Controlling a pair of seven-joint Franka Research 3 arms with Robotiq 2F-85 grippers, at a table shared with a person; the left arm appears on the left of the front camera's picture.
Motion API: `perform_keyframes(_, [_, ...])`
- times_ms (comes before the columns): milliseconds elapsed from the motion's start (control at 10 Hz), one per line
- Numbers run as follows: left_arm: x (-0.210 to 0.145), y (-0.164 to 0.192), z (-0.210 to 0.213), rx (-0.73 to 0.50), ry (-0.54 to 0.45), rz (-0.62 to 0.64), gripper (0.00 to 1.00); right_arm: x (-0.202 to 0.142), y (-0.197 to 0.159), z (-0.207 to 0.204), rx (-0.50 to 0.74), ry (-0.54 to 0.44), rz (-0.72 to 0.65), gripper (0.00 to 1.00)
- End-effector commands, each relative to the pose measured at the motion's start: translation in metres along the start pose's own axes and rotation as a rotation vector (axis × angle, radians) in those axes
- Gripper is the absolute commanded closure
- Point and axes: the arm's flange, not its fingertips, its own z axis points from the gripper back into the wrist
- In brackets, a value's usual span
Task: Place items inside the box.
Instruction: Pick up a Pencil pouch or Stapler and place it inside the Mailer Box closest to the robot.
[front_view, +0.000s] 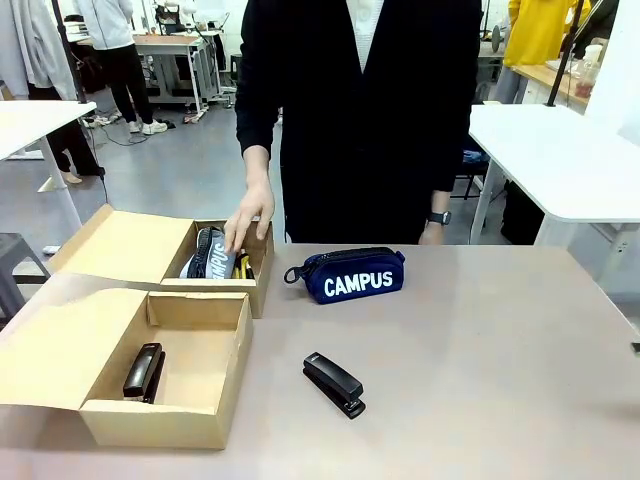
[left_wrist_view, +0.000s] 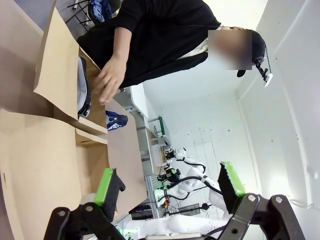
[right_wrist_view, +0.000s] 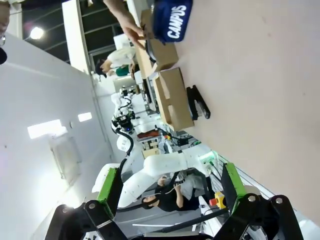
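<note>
While the person stands at the table's far side, their hand (front_view: 248, 218) reaches down into the far cardboard box (front_view: 262, 292), centre left of the front view. Its fingers are loosely spread, gripping nothing, the tips touching the grey "CAMPUS" pouch (front_view: 208, 258) inside, beside a small yellow utility knife (front_view: 243, 266). The navy "CAMPUS" pouch (front_view: 352, 275) sits on the table (front_view: 500, 350) just right of that box. One black stapler (front_view: 335, 384) lies lower centre; another stapler (front_view: 144, 372) lies in the near box (front_view: 160, 425).

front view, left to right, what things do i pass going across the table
stapler in the near box → grey pouch in the far box → navy pouch → person's watch
</note>
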Motion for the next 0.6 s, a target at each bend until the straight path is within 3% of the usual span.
perform_keyframes(0, [-0.0001, -0.0015, -0.0010, -0.018, -0.005, -0.016, 0.00, -0.0105, 0.0398, 0.0032, 0.010, -0.014, -0.001, 0.00])
perform_keyframes(500, [-0.0001, -0.0015, -0.0010, -0.018, -0.005, -0.016, 0.00, -0.0105, 0.0398, 0.0032, 0.010, -0.014, -0.001, 0.00])
